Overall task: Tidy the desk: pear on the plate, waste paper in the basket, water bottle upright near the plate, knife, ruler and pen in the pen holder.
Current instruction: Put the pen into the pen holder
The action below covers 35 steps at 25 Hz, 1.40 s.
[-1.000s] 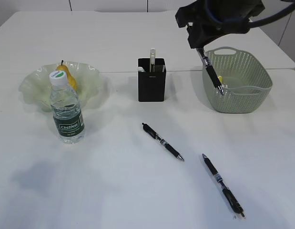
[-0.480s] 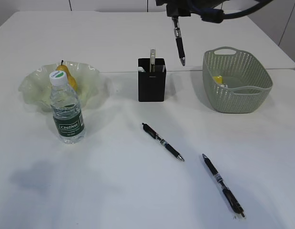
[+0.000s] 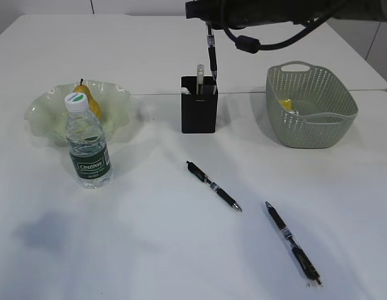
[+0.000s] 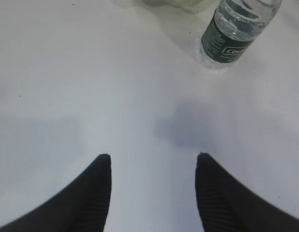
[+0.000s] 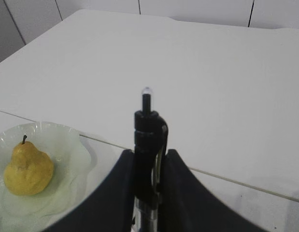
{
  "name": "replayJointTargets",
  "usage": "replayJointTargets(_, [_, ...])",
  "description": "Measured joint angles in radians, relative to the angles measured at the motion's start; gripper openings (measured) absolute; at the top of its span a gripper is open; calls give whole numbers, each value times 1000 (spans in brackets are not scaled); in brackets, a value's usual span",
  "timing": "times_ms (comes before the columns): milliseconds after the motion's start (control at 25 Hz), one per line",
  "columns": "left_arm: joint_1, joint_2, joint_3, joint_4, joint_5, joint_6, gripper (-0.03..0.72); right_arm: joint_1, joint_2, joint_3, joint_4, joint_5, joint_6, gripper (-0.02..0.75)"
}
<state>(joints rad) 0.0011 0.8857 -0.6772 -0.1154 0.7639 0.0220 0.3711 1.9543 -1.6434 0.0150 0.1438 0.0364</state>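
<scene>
A black pen [image 3: 212, 53] is pinched upright by the right gripper [image 5: 149, 166], tip hanging right over the black pen holder [image 3: 199, 112], where a white item already pokes out. Two more pens are left lying on the white worktop [image 3: 149, 250]: one [image 3: 213, 185] in front of the holder, another [image 3: 292, 242] further right. The pear [image 5: 27, 167] is sat in the ruffled green plate [image 3: 40, 115], with the water bottle [image 3: 87, 144] stood upright just in front of it. The basket [image 3: 310, 106] is parked off to the right, something yellow inside. The left gripper [image 4: 153, 186] is held spread over bare worktop, nothing in it.
</scene>
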Motion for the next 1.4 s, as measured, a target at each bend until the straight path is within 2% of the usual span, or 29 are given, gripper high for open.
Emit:
replayJointTargets(400, [0,0,0,2,0,0,393,-23,109,2,0,-232,2,120])
replayJointTargets(800, [-1,0,0,5,-2,0,393,-43,188,2,0,-394,19,120])
replayJointTargets(1400, [0,0,0,8,-2,0,393,-43,268,2,0,-446,23,120])
